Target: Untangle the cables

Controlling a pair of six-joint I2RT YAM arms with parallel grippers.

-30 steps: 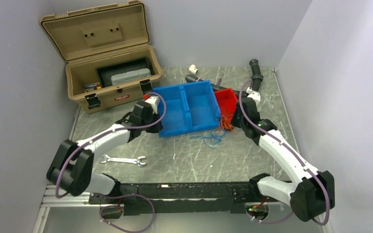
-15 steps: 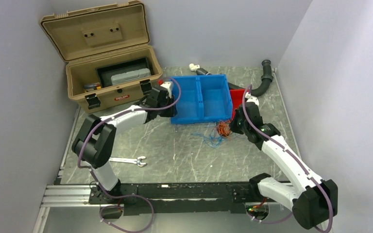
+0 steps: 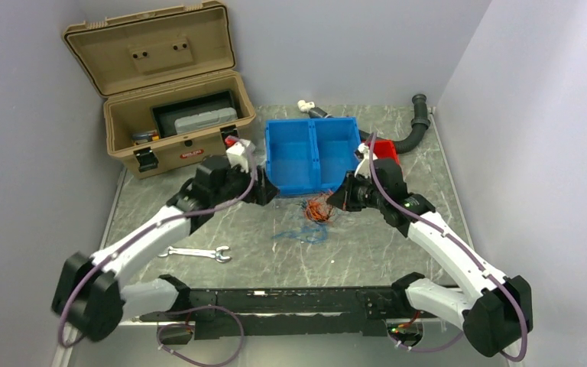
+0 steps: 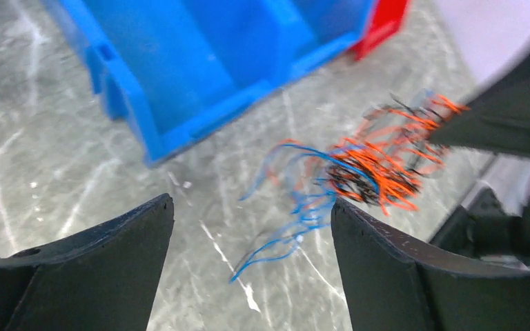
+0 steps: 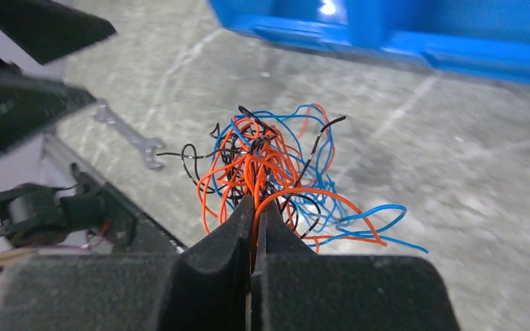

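Now one bunch of cables [image 5: 269, 165] pinched in right claw [image 5: 254, 207], left claw [image 4: 252, 203] spread; one blue bin [image 3: 313, 153].

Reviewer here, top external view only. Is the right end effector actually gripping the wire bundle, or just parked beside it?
Observer: Gripping. In the right wrist view, the right end effector is shut on the cables, with orange strands pinched at its tips.
Operator: And the left one?
Observer: In the left wrist view, the left end effector is wide open and holds nothing. The bundle sits ahead of it.
Operator: Only orange and blue in there?
Observer: No. Up close, thin black strands thread through the orange knot.
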